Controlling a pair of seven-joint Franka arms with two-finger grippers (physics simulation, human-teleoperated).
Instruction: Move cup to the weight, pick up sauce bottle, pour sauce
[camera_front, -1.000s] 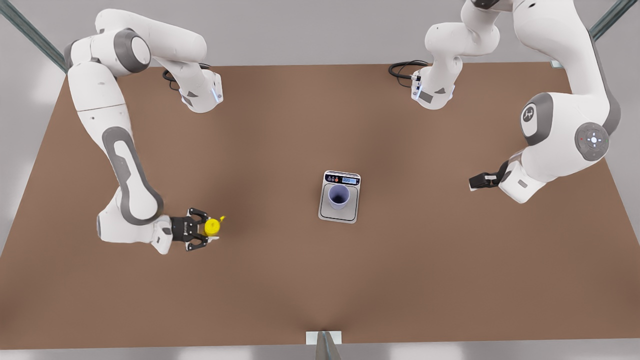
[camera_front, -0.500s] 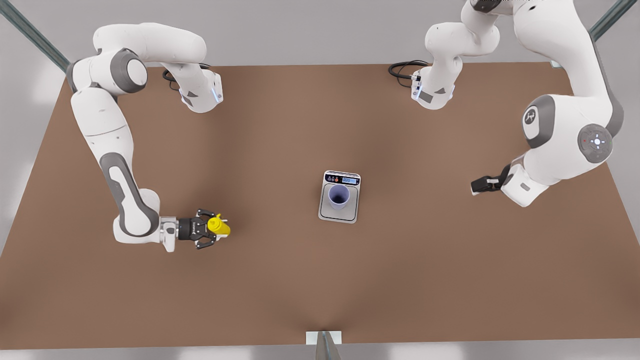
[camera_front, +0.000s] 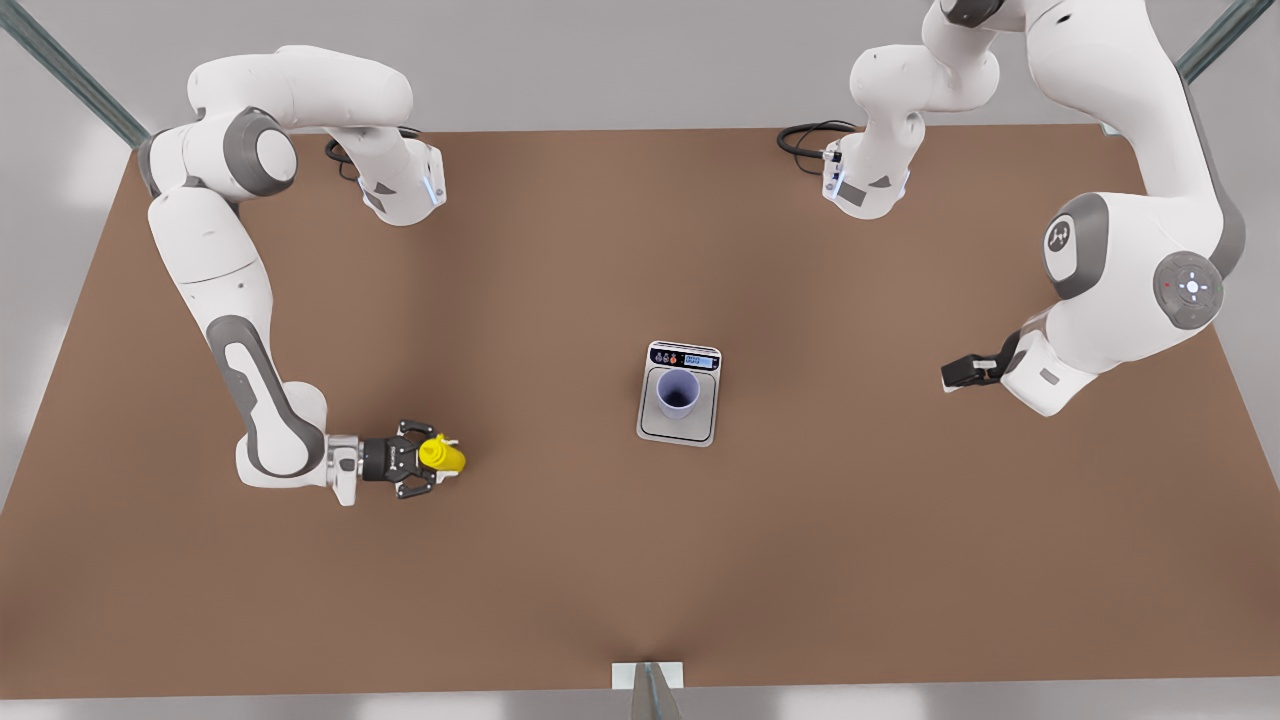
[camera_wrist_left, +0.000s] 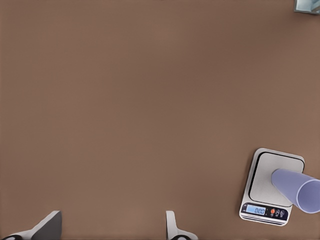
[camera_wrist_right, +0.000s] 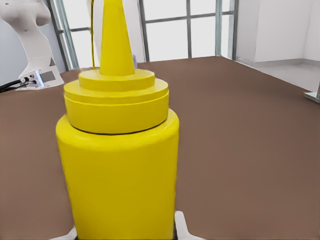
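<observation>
Sauce bottle (camera_front: 441, 456) is gripped by the right pincer (camera_front: 424, 459) at the front view's left, above the tabletop (camera_front: 560, 560); its nozzle is seen upright from the right wrist. Well apart, the cup (camera_front: 678, 391) is stood on the weight (camera_front: 679, 433). At the front view's right, the left pincer (camera_wrist_left: 107, 226) is held wide open and empty.

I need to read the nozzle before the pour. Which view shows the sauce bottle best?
The right wrist view: the sauce bottle stands close, with ribbed cap and pointed nozzle clear. In the front view the sauce bottle is a small yellow shape in the right gripper. The left wrist view looks down at the cup on the weight.
</observation>
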